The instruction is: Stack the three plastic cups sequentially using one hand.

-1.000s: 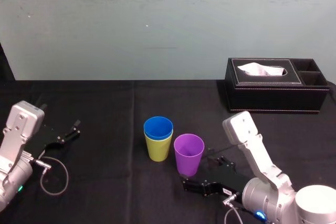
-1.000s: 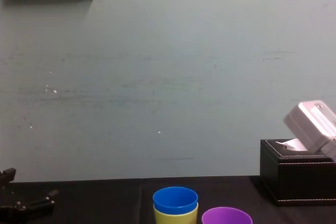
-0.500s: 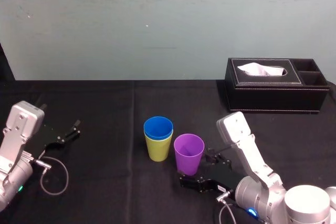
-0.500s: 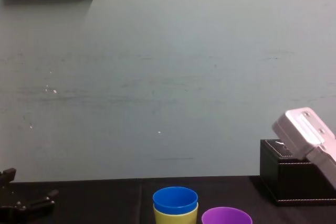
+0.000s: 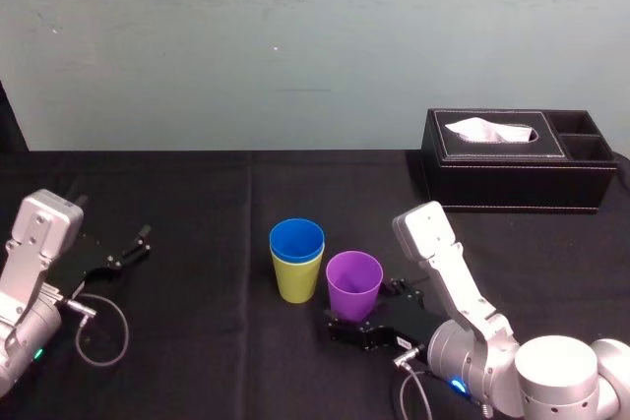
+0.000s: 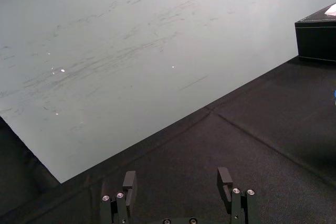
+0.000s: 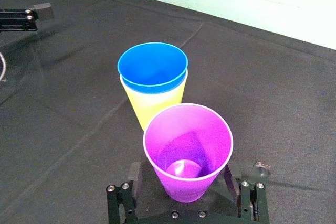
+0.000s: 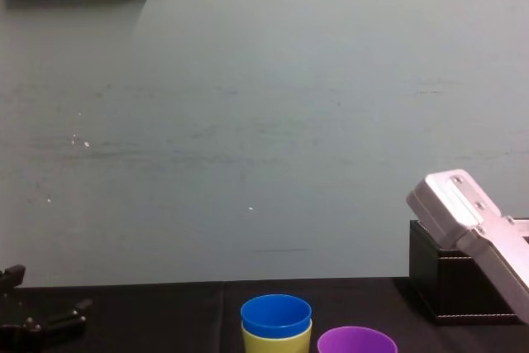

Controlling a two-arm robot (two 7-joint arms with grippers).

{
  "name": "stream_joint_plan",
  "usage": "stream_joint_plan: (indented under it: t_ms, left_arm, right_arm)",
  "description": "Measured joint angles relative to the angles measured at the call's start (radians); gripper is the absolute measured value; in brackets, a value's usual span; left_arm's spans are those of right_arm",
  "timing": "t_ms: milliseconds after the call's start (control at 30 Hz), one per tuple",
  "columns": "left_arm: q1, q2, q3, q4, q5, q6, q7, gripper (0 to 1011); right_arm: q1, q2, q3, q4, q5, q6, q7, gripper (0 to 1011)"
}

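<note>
While upright, purple cup [image 7: 188, 153] between spread fingers [image 7: 134, 173] of right gripper [image 7: 182, 171].

Nested cup pair [image 5: 296, 261] centre; single cup [image 5: 353, 284] just right, not quite touching; tissue box [image 5: 517, 158] behind right.

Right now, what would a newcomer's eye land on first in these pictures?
The bright cups mid-table on the black cloth: the blue cup nested in the yellow-green cup, and the purple cup standing just to their right. The right hand lies low, its open fingers either side of the purple cup's base. The left hand sits parked, open, at the table's left.
</note>
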Motion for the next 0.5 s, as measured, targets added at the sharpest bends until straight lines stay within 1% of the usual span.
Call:
stream_joint_plan:
  t_ms: [333, 500]
  left_arm:
    - [0.000, 0.000, 0.000, 0.000, 0.000, 0.000, 0.000, 1000]
    - [0.000, 0.000, 0.000, 0.000, 0.000, 0.000, 0.000, 1000]
  right_arm:
    - [0.006, -0.022, 0.015, 0.020, -0.016, 0.004, 0.011, 1000]
    - [0.007, -0.027, 0.016, 0.024, -0.025, -0.002, 0.014, 1000]
